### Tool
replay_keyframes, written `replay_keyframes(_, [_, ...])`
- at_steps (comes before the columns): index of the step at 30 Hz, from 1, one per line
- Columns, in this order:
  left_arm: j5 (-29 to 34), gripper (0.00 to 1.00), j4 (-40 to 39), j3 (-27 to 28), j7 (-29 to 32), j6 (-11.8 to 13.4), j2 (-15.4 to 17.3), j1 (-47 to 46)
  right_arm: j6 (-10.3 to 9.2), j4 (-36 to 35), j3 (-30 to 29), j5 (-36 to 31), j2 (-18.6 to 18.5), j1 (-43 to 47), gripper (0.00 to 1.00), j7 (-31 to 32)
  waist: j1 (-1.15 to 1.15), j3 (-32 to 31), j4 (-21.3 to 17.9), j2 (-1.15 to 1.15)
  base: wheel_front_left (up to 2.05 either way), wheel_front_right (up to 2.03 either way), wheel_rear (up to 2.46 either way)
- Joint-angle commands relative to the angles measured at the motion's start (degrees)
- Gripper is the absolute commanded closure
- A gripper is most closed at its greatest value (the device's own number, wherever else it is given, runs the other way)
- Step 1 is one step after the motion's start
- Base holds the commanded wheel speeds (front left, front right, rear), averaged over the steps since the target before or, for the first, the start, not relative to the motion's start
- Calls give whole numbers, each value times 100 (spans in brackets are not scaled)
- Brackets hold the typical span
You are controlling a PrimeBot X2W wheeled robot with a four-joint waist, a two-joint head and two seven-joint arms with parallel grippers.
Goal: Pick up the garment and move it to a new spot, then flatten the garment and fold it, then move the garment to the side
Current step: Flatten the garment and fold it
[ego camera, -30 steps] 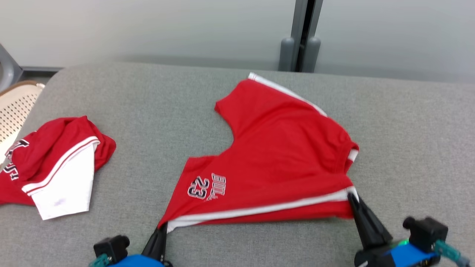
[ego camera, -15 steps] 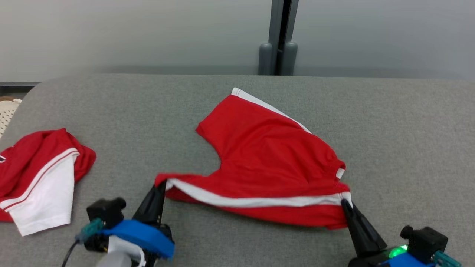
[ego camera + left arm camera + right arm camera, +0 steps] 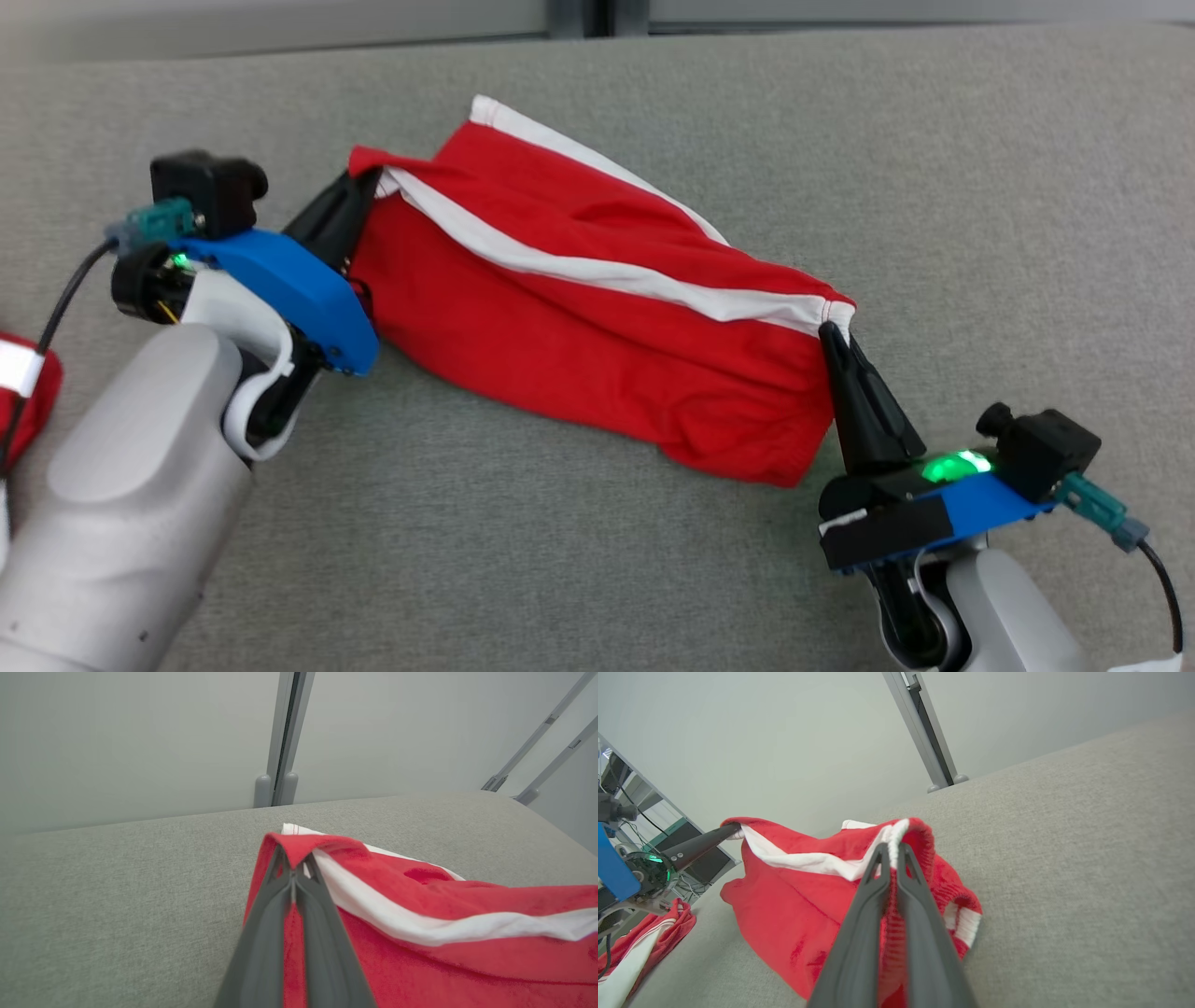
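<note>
1. Clamps the left pincer [image 3: 366,187] tight on one corner of the red garment's [image 3: 597,345] white-banded edge, and the right pincer [image 3: 829,329] tight on the other corner, with cloth squeezed between each pair of fingers in the wrist views.
2. Holds the garment strung between the two pincers, its loose belly sagging onto the grey bench [image 3: 980,187] just beneath them.
3. Against half a second ago: has swept the banded edge up and outward over the rest of the cloth, the left pincer travelling much farther than the right. Has also tipped the head camera down, so credits part of that shift to the view.
4. Reads as the fold under way, with laying the edge down and letting go probably yet to come.
5. Sets the long axis from pincer to pincer, slanted: far end at the left pincer, near end at the right, band uppermost.
6. Leaves a second garment [image 3: 37,392] well apart, outboard of the left pincer.
</note>
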Motion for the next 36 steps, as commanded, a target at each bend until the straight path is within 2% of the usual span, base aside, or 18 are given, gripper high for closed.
replay_keyframes(1, [-92,100,146,-117,116,12,112,-263,0,37,-38,6,64,-177,100,-17,-2,104,-65,0,0,0,0])
replay_keyframes(5, [-296,100,467,-414,287,12,166,-724,0,80,-75,-23,146,-355,100,-17,-2,297,-252,0,0,0,0])
replay_keyframes(10, [-488,100,776,-661,135,12,184,-1138,0,118,-181,-7,188,-369,100,-17,-2,449,-426,0,0,0,0])
replay_keyframes(15, [-678,100,1084,-895,-7,12,115,-1352,0,162,43,208,195,-372,100,-17,-2,502,-541,0,0,0,0])
replay_keyframes(16, [-695,95,1170,-910,-94,12,114,-1388,0,210,73,241,191,-382,92,-16,-2,504,-555,0,0,0,0])
replay_keyframes(17, [-689,35,1243,-941,-202,12,109,-1417,0,265,81,269,187,-389,35,-17,-2,501,-565,0,0,0,0])
replay_keyframes(18, [-701,0,1306,-1005,-262,12,80,-1400,0,292,86,217,190,-412,0,-17,-2,493,-573,0,0,0,0])
replay_keyframes(25, [-816,0,1623,-1129,-946,12,-46,-1190,0,327,-393,-176,190,-250,0,-17,-2,371,-493,0,0,0,0])
replay_keyframes(28, [-845,0,1738,-1093,-1220,12,-91,-1094,0,317,-720,-536,188,-155,0,-16,-2,308,-419,0,0,0,0])
replay_keyframes(36, [-743,0,1965,-664,-1355,11,-362,-613,0,239,-1460,-1220,188,20,0,-17,-2,223,-246,0,0,0,0])
